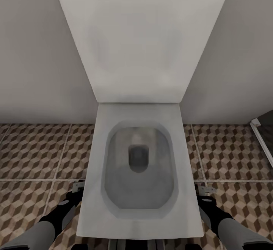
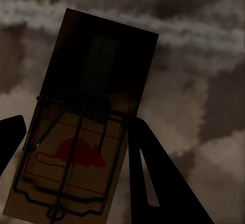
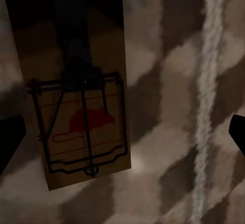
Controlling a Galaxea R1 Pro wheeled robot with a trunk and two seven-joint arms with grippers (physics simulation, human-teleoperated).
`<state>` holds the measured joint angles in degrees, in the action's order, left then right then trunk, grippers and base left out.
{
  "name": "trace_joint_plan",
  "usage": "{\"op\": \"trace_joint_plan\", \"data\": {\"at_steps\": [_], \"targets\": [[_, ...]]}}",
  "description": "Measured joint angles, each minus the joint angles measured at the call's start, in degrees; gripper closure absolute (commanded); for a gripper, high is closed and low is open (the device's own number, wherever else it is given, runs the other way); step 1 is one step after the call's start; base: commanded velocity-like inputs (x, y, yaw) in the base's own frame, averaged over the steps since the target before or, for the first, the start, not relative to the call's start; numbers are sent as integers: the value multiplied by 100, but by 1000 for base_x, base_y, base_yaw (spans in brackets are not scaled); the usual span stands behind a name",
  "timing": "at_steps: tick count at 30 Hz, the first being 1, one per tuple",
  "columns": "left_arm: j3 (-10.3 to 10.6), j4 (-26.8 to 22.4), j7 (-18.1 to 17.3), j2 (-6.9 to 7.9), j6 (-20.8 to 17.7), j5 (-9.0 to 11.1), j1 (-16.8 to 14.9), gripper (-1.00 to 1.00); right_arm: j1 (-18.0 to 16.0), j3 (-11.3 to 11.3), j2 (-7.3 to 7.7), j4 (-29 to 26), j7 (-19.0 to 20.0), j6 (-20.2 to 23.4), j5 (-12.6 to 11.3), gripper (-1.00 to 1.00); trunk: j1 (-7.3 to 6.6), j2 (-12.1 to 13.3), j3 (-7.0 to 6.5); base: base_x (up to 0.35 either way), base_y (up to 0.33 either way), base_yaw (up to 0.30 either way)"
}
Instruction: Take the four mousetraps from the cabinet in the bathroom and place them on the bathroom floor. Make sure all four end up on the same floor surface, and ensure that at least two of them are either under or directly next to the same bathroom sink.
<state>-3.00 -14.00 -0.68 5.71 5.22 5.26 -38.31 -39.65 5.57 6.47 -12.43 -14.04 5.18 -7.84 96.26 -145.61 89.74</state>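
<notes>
In my left wrist view a flat wooden mousetrap (image 2: pixel 84 127) with wire parts and a red mouse print sits between the dark fingers of the left gripper (image 2: pixel 76 147), which close on its edges. In my right wrist view the right gripper (image 3: pixel 122 137) is spread wide. A second mousetrap (image 3: pixel 76 101) lies apart from its fingers over the cube-patterned bathroom floor (image 3: pixel 178 106). My head view faces a white toilet (image 1: pixel 138 166).

The head view looks steeply down from above a white ceramic toilet (image 1: pixel 138 166) onto the brown-and-beige cube-patterned tiled floor (image 1: pixel 34 151). Both wrist views face that same floor at close range, each over a tan wooden mousetrap (image 2: pixel 76 147) (image 3: pixel 81 117).
</notes>
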Motion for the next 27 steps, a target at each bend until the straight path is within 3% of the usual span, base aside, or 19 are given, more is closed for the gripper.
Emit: {"op": "trace_joint_plan", "data": {"at_steps": [7,8,27], "targets": [[8,5,0,2,25,4,2,100,0,0,0,0,0,0,4,-100,0,0,0,0,0,0],[13,6,-1,3,28,5,2,-100,0,0,0,0,0,0,4,-100,0,0,0,0,0,0],[-23,8,12,9,42,-5,1,-100,0,0,0,0,0,0,6,-100,1,0,0,0,0,0]]}}
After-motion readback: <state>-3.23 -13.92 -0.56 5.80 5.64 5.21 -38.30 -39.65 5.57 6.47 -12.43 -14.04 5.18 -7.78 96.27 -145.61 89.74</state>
